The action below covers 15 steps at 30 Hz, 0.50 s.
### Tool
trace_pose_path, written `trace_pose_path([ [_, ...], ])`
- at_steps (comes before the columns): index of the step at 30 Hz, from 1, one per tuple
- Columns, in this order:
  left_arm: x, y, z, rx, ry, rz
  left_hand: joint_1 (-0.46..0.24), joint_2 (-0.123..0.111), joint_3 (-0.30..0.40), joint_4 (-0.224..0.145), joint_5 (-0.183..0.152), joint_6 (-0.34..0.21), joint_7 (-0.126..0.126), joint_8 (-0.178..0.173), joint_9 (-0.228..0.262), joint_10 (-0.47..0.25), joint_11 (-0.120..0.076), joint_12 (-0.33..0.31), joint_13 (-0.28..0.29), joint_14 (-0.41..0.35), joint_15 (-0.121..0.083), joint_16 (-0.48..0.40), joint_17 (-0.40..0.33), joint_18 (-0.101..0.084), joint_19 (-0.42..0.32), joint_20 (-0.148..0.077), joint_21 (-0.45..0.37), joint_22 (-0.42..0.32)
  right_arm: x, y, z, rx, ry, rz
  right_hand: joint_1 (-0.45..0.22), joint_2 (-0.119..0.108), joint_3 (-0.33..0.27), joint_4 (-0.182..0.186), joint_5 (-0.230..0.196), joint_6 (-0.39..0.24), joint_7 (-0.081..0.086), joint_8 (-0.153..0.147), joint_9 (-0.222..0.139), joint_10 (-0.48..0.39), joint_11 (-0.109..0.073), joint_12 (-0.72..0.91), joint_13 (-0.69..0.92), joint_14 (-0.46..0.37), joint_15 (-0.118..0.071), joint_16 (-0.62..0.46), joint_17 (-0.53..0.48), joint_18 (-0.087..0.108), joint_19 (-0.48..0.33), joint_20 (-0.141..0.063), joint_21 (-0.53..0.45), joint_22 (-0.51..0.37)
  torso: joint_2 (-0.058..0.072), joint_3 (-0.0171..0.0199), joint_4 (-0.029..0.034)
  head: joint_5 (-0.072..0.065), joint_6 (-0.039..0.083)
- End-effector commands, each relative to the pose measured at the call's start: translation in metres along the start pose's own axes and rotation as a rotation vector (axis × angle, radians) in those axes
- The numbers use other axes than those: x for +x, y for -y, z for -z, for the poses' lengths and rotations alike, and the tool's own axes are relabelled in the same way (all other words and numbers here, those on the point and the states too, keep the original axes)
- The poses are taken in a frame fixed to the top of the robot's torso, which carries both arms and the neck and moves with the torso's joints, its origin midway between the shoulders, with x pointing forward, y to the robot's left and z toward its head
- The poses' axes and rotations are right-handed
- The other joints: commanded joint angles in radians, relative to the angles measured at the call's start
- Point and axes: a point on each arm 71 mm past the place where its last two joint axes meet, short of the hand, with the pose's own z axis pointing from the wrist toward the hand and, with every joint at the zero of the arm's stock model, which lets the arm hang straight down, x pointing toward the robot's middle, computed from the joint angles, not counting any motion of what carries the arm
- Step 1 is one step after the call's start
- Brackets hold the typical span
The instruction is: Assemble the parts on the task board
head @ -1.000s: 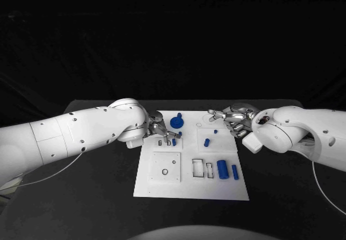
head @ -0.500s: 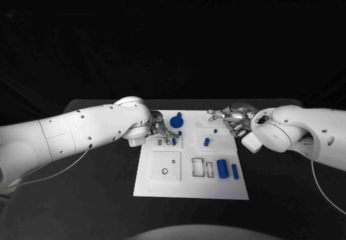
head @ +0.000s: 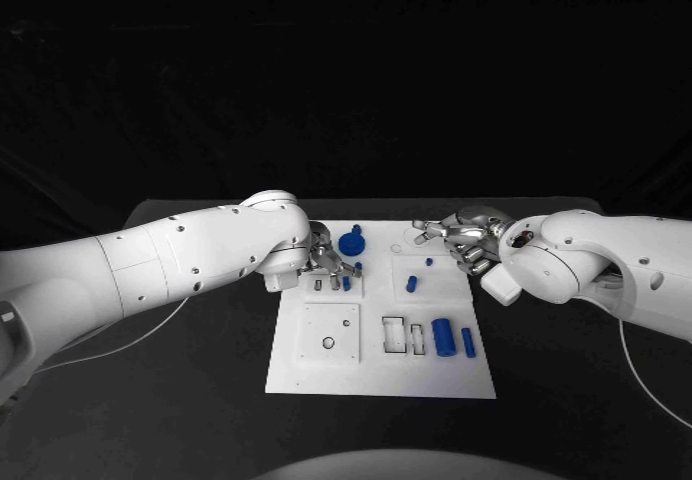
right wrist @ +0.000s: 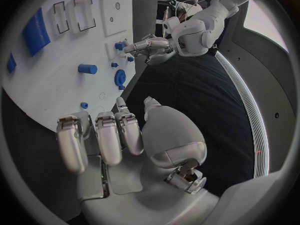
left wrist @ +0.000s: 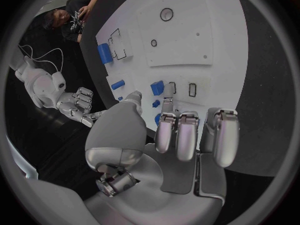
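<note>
You are hovering your left hand [head: 326, 262], fingers apart and holding nothing, over a small blue part [head: 346, 283] on the task board [head: 378, 375]. Your right hand [head: 459, 240] is likewise holding nothing. That part is probably light, stiff and slick, so pinch its sides.

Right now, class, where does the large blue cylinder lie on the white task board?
In the head view the large blue cylinder lies on the white task board's near right part, between an empty rectangular slot and a slimmer blue peg.

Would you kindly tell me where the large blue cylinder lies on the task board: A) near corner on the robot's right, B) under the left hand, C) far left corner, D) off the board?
A: the large blue cylinder lies flat near the task board's near right corner, beside a slimmer blue part.
</note>
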Motion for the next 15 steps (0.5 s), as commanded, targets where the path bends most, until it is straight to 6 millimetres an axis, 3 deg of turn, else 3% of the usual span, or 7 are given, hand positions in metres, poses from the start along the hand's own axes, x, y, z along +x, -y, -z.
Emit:
trace_pose_path([
  [1,0.0027,0.0001,-0.0009,-0.026,-0.046,-0.018,-0.006,0.008,-0.007,0.001,-0.004,0.007,0.000,-0.007,0.002,0.106,-0.006,0.002,0.263,0.104,-0.009,0.003,0.264,-0.015,0.101,-0.007,0.002,0.263,0.0017,-0.0001,-0.0001,-0.001,-0.013,0.027,0.002,0.009,-0.008,0.001,0.004,0.000,0.001,0.006,0.001,0.105,0.008,0.004,0.263,0.106,0.008,0.004,0.263,-0.007,0.105,0.010,0.004,0.263,0.000,-0.0003,0.0018,-0.003,0.000],
  [10,0.0029,0.0016,-0.0031,-0.030,-0.055,-0.015,-0.029,0.012,-0.022,0.001,-0.021,0.011,0.000,-0.013,0.007,0.106,-0.006,0.002,0.263,0.104,-0.008,0.003,0.264,-0.015,0.101,-0.007,0.002,0.263,0.0023,-0.0003,-0.0007,0.003,-0.013,0.036,0.002,0.010,-0.009,0.001,0.004,0.000,0.001,0.006,0.001,0.105,0.008,0.004,0.263,0.106,0.008,0.004,0.263,-0.007,0.105,0.010,0.004,0.263,-0.001,-0.0001,0.0013,-0.005,0.000],
  [15,0.0026,0.0027,-0.0044,-0.031,-0.057,-0.014,-0.016,0.017,-0.020,-0.001,-0.011,0.014,-0.001,-0.017,0.011,0.106,-0.007,0.002,0.263,0.104,-0.009,0.003,0.264,-0.015,0.101,-0.007,0.002,0.263,0.0028,-0.0003,-0.0011,0.006,-0.014,0.037,0.002,0.010,-0.009,0.001,0.004,0.000,0.001,0.006,0.001,0.105,0.008,0.004,0.263,0.106,0.008,0.004,0.263,-0.007,0.105,0.010,0.004,0.263,-0.001,-0.0001,0.0021,-0.006,0.000],
])
